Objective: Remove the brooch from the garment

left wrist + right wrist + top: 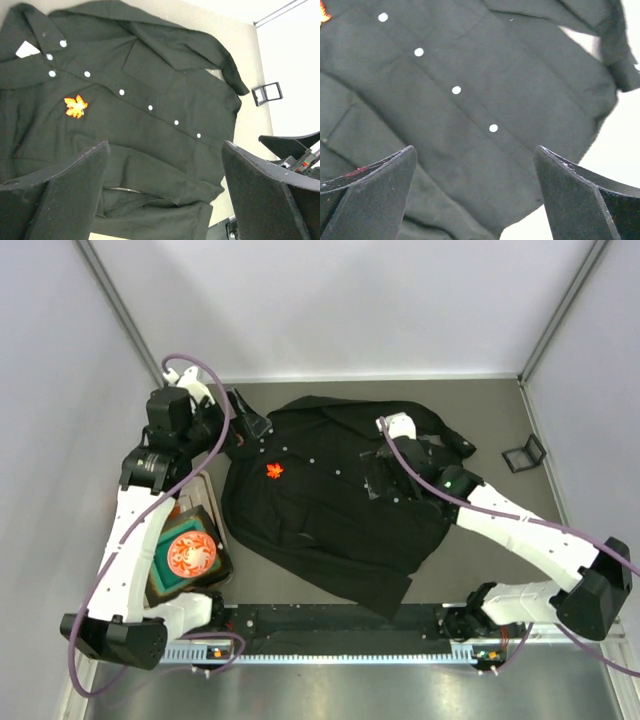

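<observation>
Brooch (75, 106) pinned on garment (165, 75) chest, beside button row (150, 107). Left gripper (165, 147) wide open, above and apart from brooch. Right gripper (475, 150) wide open over button row. Step: approach. Next likely: fine pinch on tiny brooch, garment braced.

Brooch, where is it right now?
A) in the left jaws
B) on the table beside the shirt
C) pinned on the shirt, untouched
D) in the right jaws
C: the brooch sits on the garment beside the button row; both arms' jaws stand open and empty.
</observation>
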You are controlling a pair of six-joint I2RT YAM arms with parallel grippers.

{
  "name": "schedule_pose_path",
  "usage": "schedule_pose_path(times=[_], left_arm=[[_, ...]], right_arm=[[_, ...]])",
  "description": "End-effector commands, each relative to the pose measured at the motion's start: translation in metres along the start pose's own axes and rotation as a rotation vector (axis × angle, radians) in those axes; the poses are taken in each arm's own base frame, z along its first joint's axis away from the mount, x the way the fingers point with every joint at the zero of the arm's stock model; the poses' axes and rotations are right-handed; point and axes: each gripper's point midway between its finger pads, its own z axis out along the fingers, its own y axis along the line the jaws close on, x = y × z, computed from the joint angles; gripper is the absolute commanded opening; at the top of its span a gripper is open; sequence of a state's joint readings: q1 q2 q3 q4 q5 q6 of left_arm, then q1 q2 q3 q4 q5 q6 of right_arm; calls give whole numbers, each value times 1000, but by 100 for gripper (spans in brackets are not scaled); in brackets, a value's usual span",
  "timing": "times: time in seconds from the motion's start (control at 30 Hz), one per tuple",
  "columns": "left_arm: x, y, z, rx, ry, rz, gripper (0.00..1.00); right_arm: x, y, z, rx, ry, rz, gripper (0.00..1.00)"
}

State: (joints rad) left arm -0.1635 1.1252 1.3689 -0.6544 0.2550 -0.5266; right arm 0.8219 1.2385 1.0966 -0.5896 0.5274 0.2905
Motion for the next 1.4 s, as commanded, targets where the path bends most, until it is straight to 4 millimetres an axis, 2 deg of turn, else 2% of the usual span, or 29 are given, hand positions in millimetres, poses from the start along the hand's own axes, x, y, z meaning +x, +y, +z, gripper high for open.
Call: schedule_pose_path(times=[0.0, 0.07, 0.13, 0.17, 0.23, 0.27, 0.37, 0.4, 0.47, 0.5, 0.53, 0.6, 0.63, 0.67, 0.73, 0.77, 0.83, 0.87, 0.9, 0.97, 1.0, 1.07, 1.13, 1.17, 1.27, 1.3, 1.37], left_arm=[[18, -2, 19, 60, 71, -59, 98], [34, 5, 32, 59, 130, -78, 95], [42, 13, 41, 52, 148, -77, 92], [53, 22, 50, 32, 176, -88, 84], [60, 31, 61, 13, 180, -112, 79], [72, 40, 68, -6, 208, -134, 74], [84, 52, 86, -8, 205, -182, 70], [86, 60, 91, -29, 202, -213, 66], [88, 69, 104, -29, 202, -241, 64], [90, 71, 109, -28, 211, -251, 64], [96, 73, 113, -25, 236, -259, 64], [109, 82, 125, -40, 301, -265, 61], [117, 81, 127, -23, 346, -275, 58], [125, 85, 134, -28, 386, -296, 54], [128, 85, 144, 11, 399, -322, 42], [132, 93, 150, -11, 403, -336, 41], [128, 103, 157, -46, 375, -326, 41], [126, 112, 163, -82, 356, -318, 41], [125, 116, 166, -94, 355, -323, 41], [128, 124, 174, -123, 363, -343, 40], [130, 127, 176, -133, 367, -348, 40], [135, 135, 180, -150, 369, -350, 39], [139, 140, 183, -170, 373, -355, 38], [139, 142, 186, -172, 367, -357, 37], [140, 150, 192, -202, 361, -362, 36], [139, 153, 193, -218, 356, -365, 36], [134, 159, 197, -243, 336, -352, 35]], right_arm=[[-9, 46, -10, -261, 39, -9, 99], [-6, 50, -5, -259, 56, -7, 99], [-1, 59, 8, -265, 97, -3, 99], [1, 63, 12, -275, 114, -10, 99], [3, 79, 26, -296, 156, -14, 99], [2, 84, 30, -308, 162, -13, 99], [1, 103, 47, -343, 177, 2, 99], [-13, 113, 50, -372, 145, 33, 99], [-17, 124, 63, -387, 148, 71, 99], [-37, 137, 65, -429, 101, 128, 98], [-37, 146, 78, -440, 101, 157, 98], [-53, 160, 90, -491, 90, 270, 95], [-70, 171, 97, -543, 43, 321, 91], [-63, 181, 113, -557, 67, 350, 88], [-93, 193, 122, -628, -2, 455, 83], [-93, 198, 139, -639, -7, 490, 81], [-99, 201, 153, -687, 6, 588, 67], [-111, 204, 156, -726, -41, 605, 65], [-102, 207, 168, -722, -28, 609, 63], [-101, 212, 174, -742, -41, 570, 61], [-87, 217, 182, -751, -14, 540, 60], [-74, 217, 189, -741, 13, 517, 59], [-65, 218, 193, -745, 30, 485, 58], [-68, 220, 193, -755, 30, 467, 57], [-57, 227, 194, -790, 55, 460, 50], [-59, 233, 191, -822, 54, 480, 45], [-57, 241, 193, -846, 71, 499, 41]])
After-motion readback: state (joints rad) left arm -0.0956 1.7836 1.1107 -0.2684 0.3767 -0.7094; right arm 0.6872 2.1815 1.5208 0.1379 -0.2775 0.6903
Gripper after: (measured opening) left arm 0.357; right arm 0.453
